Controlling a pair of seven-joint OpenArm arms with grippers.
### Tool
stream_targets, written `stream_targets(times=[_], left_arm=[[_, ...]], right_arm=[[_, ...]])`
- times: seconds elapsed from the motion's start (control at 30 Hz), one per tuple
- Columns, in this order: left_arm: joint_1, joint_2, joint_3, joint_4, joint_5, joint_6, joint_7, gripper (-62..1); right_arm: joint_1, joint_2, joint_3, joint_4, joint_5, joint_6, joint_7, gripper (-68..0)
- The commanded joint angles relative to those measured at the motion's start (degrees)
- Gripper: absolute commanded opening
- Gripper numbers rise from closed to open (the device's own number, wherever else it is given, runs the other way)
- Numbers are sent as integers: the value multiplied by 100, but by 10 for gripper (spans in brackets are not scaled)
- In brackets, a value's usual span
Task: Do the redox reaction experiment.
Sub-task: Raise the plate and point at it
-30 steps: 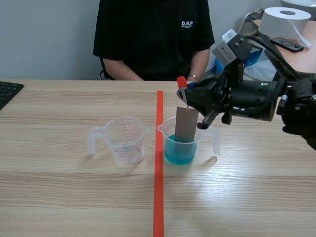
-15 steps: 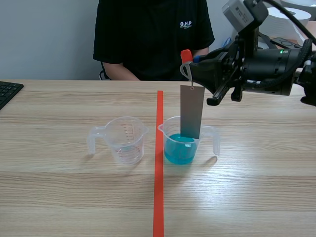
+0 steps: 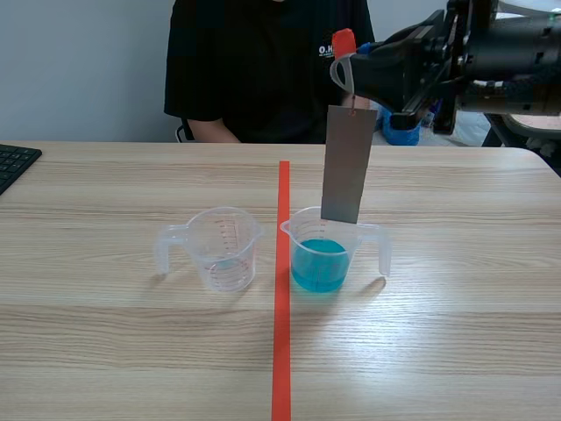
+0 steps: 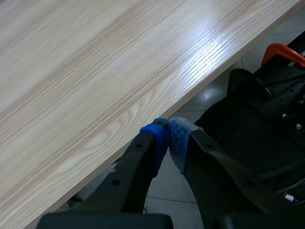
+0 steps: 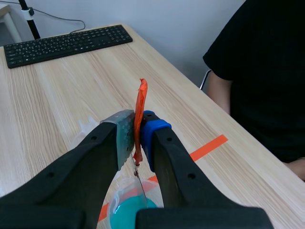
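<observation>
The grey plate (image 3: 348,167) has come up out of the blue liquid (image 3: 317,263). A second ago its lower end sat down in the cup. Now it hangs at the upper middle-right of the frame, with its bottom edge about level with the rim. The right arm has risen with it toward the top right corner.

At the far left edge, a keyboard (image 3: 16,162) pokes into view. Left of centre stands the clear cup (image 3: 223,246), apparently empty, and beside it the red tape line (image 3: 281,289) runs down the middle of the table (image 3: 105,351). Just right of the tape is the blue cup (image 3: 329,250), still about a third full. Above it the right gripper (image 3: 351,68) pinches the orange-red tab (image 3: 344,42) from which the plate dangles. A person (image 3: 263,70) sits behind.

The left gripper (image 4: 169,138) is off beyond the table's edge, its fingers pressed together on nothing.

From here the dip looks finished, and I'd guess the plate is being lifted clear for inspection. I can't make out any coating on it. The plate hangs loosely, so it may swing or drip.
</observation>
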Motion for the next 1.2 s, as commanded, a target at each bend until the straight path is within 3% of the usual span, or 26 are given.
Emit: stream_targets(times=[0.0,0.33,0.63,0.9,1.17], left_arm=[[33,-4,-66,39,-59,-11,-81,-570],[-11,-4,-66,39,-79,-13,-79,-570],[-85,-118,-66,39,-81,-92,-85,-571],[-542,-439,-57,35,-181,-931,-61,-571],[-1429,-866,83,35,-431,-2037,44,-571]], right_arm=[[133,92,90,168,181,44,28,-660],[136,92,229,632,468,44,-195,-660],[151,92,232,664,719,44,-317,-660],[149,92,232,664,719,44,-315,-660],[149,90,232,664,719,44,-315,-660]])
